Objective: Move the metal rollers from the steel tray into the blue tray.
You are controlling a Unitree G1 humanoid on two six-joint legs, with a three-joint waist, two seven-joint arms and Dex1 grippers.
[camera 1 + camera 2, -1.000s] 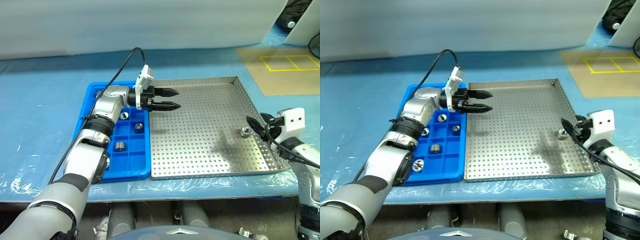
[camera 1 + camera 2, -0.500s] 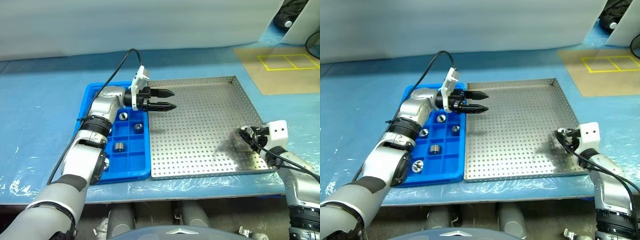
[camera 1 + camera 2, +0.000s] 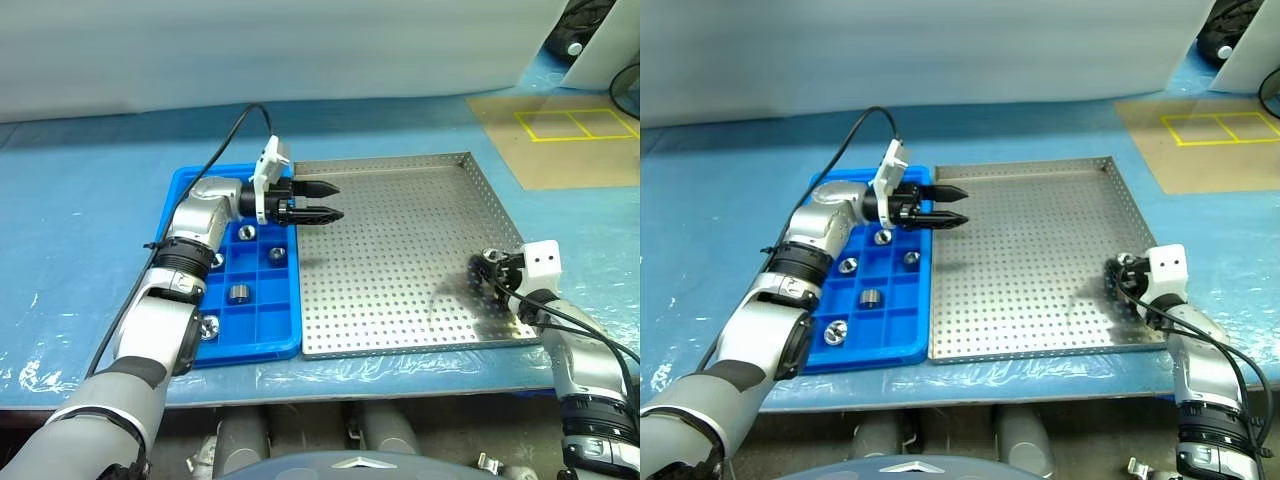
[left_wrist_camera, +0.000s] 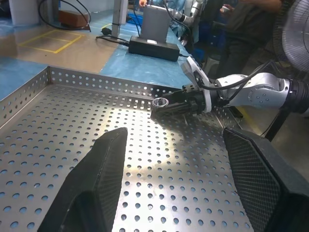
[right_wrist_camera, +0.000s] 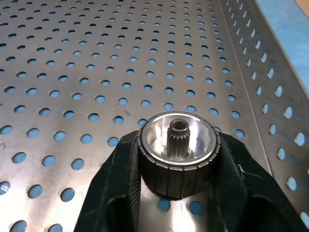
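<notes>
Closing now — my right gripper [image 5: 176,159] has dropped onto the last roller [image 5: 177,145] at the right edge of the steel tray [image 3: 400,260], and its two black fingers [image 5: 120,179] sit tight against the ridged sides. A second ago that gripper hung above the rim with the roller lying free just beside it; now it is down at the tray floor and clamped on it. In the wrist view the roller stands upright between the pads, hole up, still resting on the perforated floor near the right wall, not lifted.

My left gripper [image 3: 318,200] hangs with its fingers spread and nothing between them, over the seam where the blue tray [image 3: 190,190] meets the steel tray, pointing right. It has barely shifted.

At least five rollers already sit in the blue tray's compartments, and I can make out no other roller on the steel floor, so I judge this is the final one to carry. Next I need a clean lift clear of the rim, then a long sweep left to an open compartment. The risk: the grip is low on a ridged, round part, and it could slip out.
</notes>
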